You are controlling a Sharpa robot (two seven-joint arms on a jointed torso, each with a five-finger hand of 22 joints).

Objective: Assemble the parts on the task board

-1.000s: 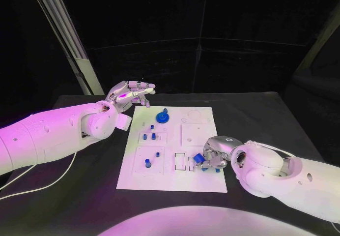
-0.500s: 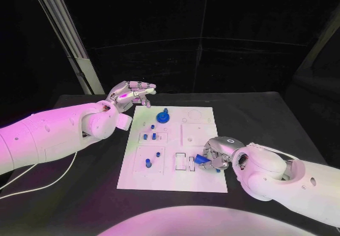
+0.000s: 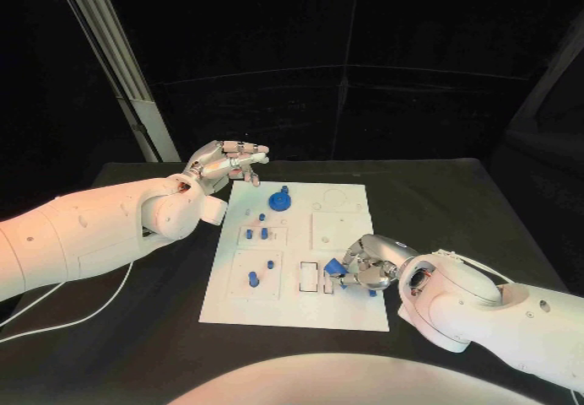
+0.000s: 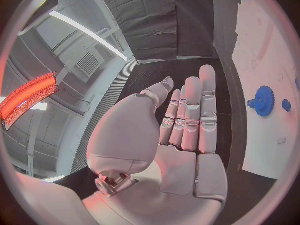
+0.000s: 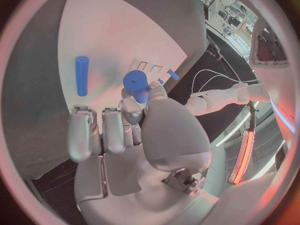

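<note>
You have a matt white task board [image 3: 347, 312] lying on a matt black table [image 3: 487, 211]. The blue gear [image 3: 280, 202] and blue peg [image 5: 82, 75] look like smooth plastic. Both arms wear glossy white shells; the left hand [image 4: 181, 130] and right hand [image 3: 365, 268] show satin silver metal.

Two bulky white arms with smooth, rounded shells — the left arm [image 3: 91, 232] enters from the frame's left edge, the right arm [image 3: 487, 308] from the lower right. Small dark screw dots mark both shells. Each ends in a silver, segmented hand — the left hand [image 3: 226, 160] in the upper left, the right hand [image 3: 365, 266] right of centre. A thin white cable [image 3: 61, 314] loops at lower left.
</note>
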